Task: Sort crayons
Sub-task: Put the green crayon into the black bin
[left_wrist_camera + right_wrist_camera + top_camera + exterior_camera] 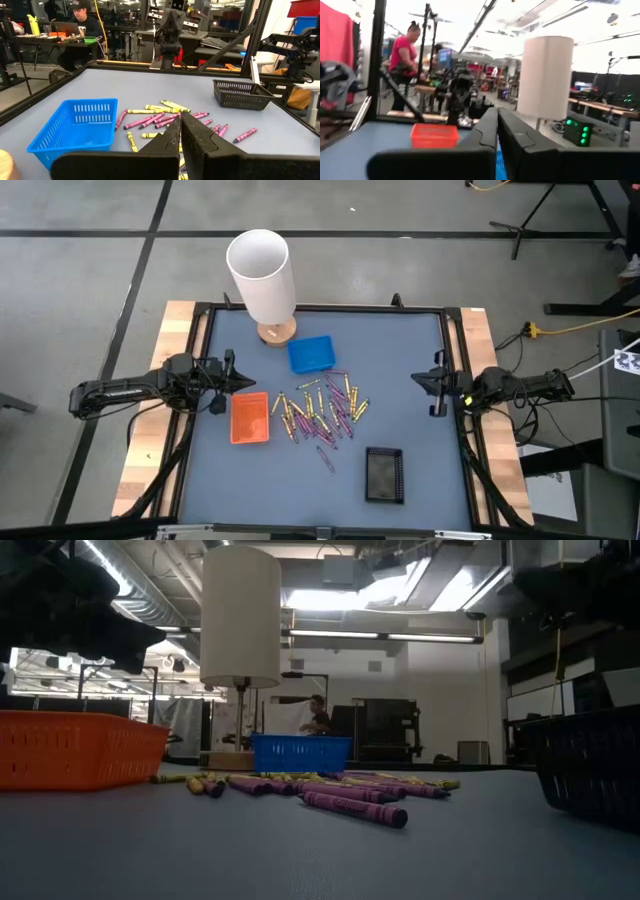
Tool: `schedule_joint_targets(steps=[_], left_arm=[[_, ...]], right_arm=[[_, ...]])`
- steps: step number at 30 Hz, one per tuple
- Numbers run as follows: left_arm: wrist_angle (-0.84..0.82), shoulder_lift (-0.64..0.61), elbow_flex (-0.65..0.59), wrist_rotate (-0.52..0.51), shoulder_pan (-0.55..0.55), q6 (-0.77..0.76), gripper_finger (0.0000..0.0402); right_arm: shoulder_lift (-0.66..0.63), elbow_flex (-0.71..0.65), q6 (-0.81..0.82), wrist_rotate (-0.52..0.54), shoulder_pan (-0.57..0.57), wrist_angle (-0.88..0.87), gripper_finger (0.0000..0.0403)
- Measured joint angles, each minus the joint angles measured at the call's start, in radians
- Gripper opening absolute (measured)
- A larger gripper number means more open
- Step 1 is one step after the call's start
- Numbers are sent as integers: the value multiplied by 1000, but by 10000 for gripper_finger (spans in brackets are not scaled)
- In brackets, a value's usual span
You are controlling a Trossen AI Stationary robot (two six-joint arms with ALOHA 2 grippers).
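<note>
Several yellow, orange-gold and purple-pink crayons lie loose on the blue-grey mat in the middle of the table; they also show in the low view and the left wrist view. My left gripper is shut and empty at the table's left edge, just beyond the orange tray. My right gripper is shut and empty at the table's right edge. Its shut fingers show in its wrist view, as do the left's.
A blue tray stands at the far middle, next to a white lamp on a wooden base. A black tray lies near the front right. The table has a raised black frame. People stand in the room beyond.
</note>
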Motion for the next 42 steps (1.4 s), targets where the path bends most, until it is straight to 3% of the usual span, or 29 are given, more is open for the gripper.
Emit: schedule_joint_targets(steps=[6, 12, 17, 23, 34, 42], left_arm=[[24, 0, 0, -100, 0, 0, 0], [101, 0, 0, -118, 0, 1, 0], [123, 0, 0, -119, 0, 1, 0], [122, 0, 0, -119, 0, 0, 0], [114, 0, 0, -117, 0, 0, 0], [113, 0, 0, -118, 0, 0, 0]], right_arm=[[0, 0, 73, 5, 0, 93, 98], [60, 0, 161, -65, 0, 137, 160], [208, 23, 187, -71, 0, 208, 174], [471, 173, 177, -76, 0, 206, 173], [935, 512, 172, -80, 0, -339, 173], [1182, 613, 172, -80, 0, -472, 172]])
